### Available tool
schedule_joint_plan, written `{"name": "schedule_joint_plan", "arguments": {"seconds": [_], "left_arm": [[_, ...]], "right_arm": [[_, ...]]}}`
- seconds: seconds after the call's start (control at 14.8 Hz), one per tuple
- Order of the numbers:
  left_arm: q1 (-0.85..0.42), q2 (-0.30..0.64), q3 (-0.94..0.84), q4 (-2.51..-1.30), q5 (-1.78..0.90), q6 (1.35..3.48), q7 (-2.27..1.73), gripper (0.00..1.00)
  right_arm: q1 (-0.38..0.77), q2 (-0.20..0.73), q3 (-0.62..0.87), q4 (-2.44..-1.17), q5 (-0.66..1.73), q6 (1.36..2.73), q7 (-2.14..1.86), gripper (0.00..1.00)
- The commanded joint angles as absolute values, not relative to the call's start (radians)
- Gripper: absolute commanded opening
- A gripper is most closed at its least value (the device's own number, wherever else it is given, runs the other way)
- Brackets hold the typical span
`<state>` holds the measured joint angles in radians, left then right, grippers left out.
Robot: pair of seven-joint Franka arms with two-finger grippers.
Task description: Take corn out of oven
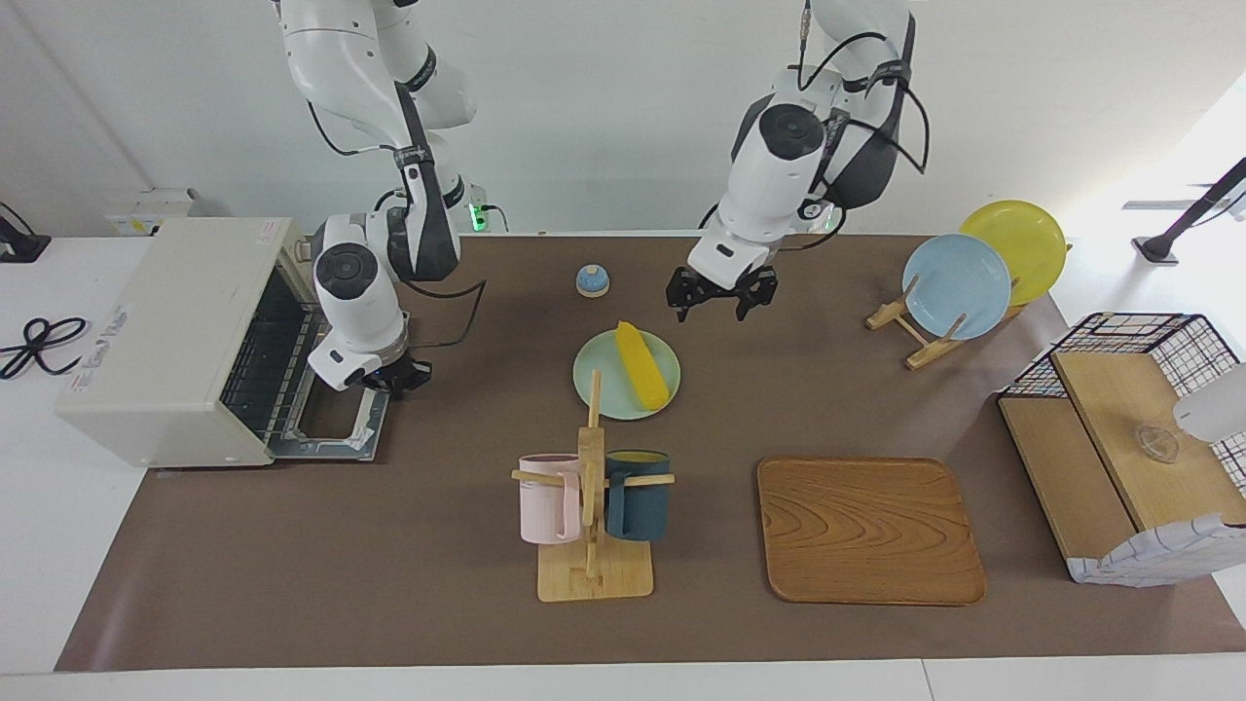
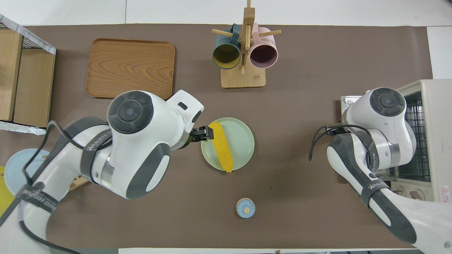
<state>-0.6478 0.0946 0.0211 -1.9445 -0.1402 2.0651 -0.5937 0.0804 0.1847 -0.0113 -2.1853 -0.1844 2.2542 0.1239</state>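
Note:
The yellow corn [image 1: 642,365] [image 2: 221,151] lies on a pale green plate [image 1: 602,391] [image 2: 244,141] in the middle of the table, outside the oven. The cream oven [image 1: 165,331] [image 2: 433,106] stands at the right arm's end with its door [image 1: 331,440] folded down flat, wire rack showing. My right gripper [image 1: 397,376] is shut low at the door's outer edge; whether it holds the handle is hidden. In the air over the table hangs my left gripper [image 1: 721,297] [image 2: 204,133], open and empty, beside the plate's rim toward the left arm's end.
A blue bell [image 1: 592,280] [image 2: 245,207] sits nearer the robots than the plate. A mug rack [image 1: 592,487] and a wooden tray [image 1: 869,531] lie farther out. A plate stand [image 1: 959,287] and a wire basket with shelves [image 1: 1129,438] are at the left arm's end.

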Motion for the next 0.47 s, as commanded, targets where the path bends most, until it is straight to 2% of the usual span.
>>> {"name": "schedule_joint_plan", "arguments": {"seconds": [0.0, 0.41], "left_arm": [[-0.715, 0.159, 0.04, -1.968, -0.152, 2.178, -0.656, 1.0], [-0.798, 0.307, 0.041, -1.967, -0.152, 2.35, -0.739, 1.0]], "right_arm": [[0.063, 0.167, -0.008, -2.177, -0.264, 2.212, 0.129, 0.0], [0.064, 0.13, -0.006, -1.938, -0.373, 1.805, 0.043, 0.0]]}}
